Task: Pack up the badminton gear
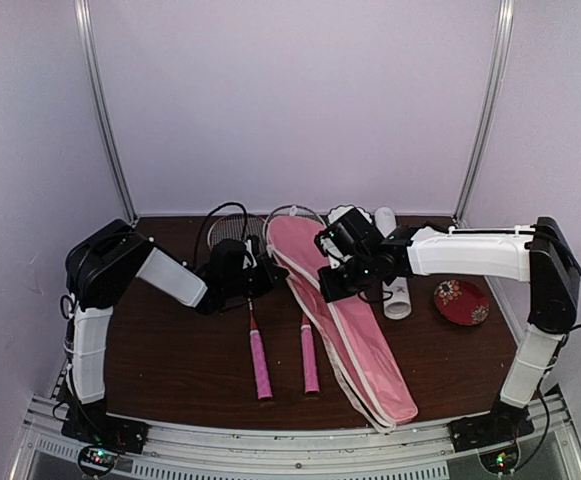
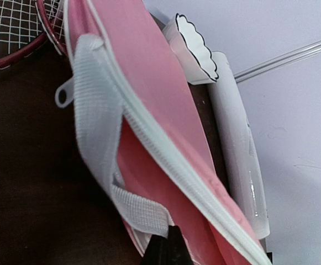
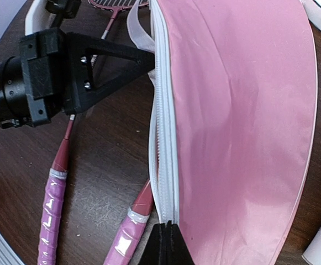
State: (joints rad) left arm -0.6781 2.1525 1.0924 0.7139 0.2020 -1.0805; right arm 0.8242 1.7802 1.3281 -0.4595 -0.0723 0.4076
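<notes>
The long pink cover [image 1: 345,330] lies diagonally on the table, its white zipper edge facing left. My left gripper [image 1: 266,273] is at its upper left edge, and in the left wrist view the gripper [image 2: 168,243] is shut on the cover's white webbing strap [image 2: 96,127]. My right gripper [image 1: 328,284] is over the cover's middle, and in the right wrist view the gripper [image 3: 168,238] is shut on the zipper edge [image 3: 164,138]. Two rackets lie left of the cover, their pink handles [image 1: 260,365] [image 1: 310,360] toward me. The white tube [image 1: 395,275] lies right of the cover. No shuttlecocks show.
A red patterned dish [image 1: 461,301] sits at the right, beside the tube. A white scalloped bowl [image 2: 190,49] stands at the back by the tube's far end. The racket heads [image 2: 11,33] lie at the back left. The table's brown surface [image 1: 180,350] shows at the front left.
</notes>
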